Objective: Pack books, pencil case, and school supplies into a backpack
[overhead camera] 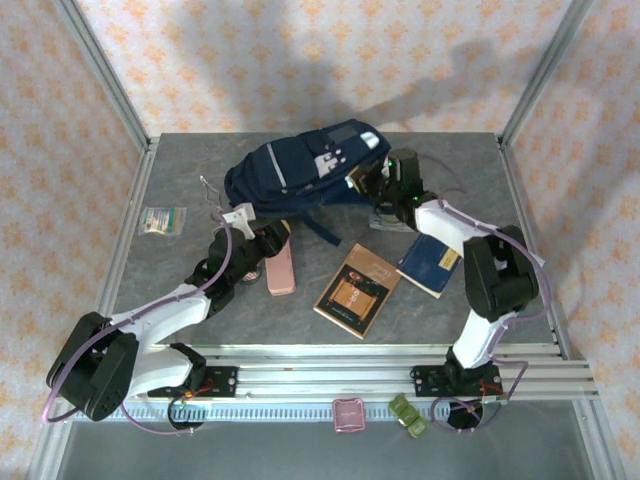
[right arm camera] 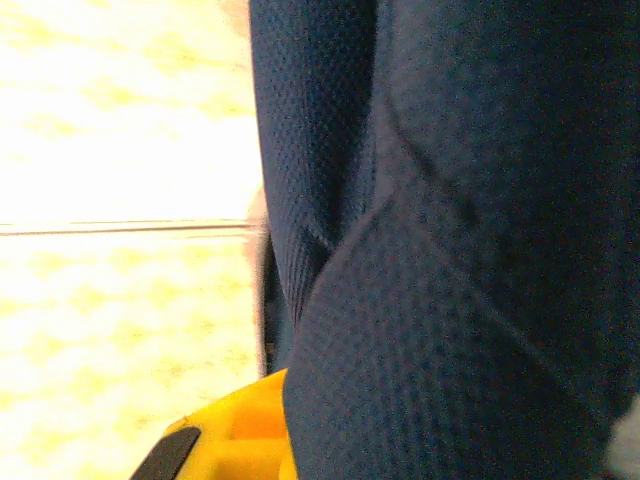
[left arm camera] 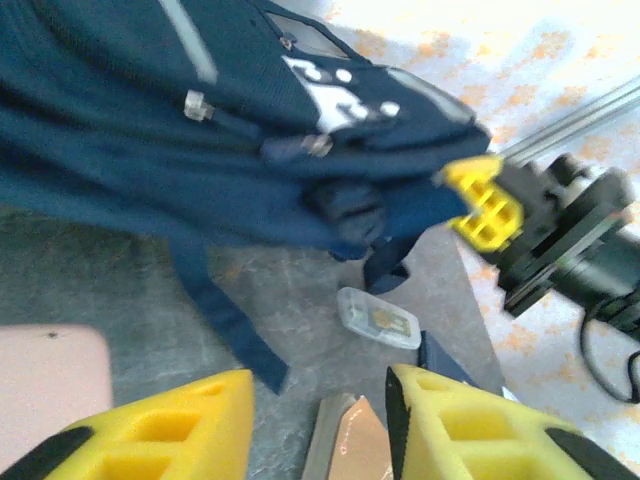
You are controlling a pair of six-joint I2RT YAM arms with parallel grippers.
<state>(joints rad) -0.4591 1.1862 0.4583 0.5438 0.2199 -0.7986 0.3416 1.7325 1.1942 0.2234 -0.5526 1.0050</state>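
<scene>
The navy backpack (overhead camera: 300, 170) lies on its side at the back of the table. My right gripper (overhead camera: 366, 181) is at its right end, shut on a fold of its fabric (right arm camera: 450, 300); one yellow finger (right arm camera: 235, 435) shows beside the cloth. My left gripper (overhead camera: 262, 243) hovers by the backpack's near edge, open, with nothing between its fingers (left arm camera: 320, 430). The pink pencil case (overhead camera: 281, 268) lies just right of it. The brown book (overhead camera: 357, 290) and the dark blue book (overhead camera: 430, 265) lie in front of the backpack. A clear packet (left arm camera: 378, 318) rests near the straps.
A greenish-white flat packet (overhead camera: 162, 220) lies at the far left, with a bent wire piece (overhead camera: 210, 190) beside the backpack. A navy strap (left arm camera: 215, 310) trails over the table. A pink item (overhead camera: 350, 413) and a green item (overhead camera: 408, 415) sit below the front rail.
</scene>
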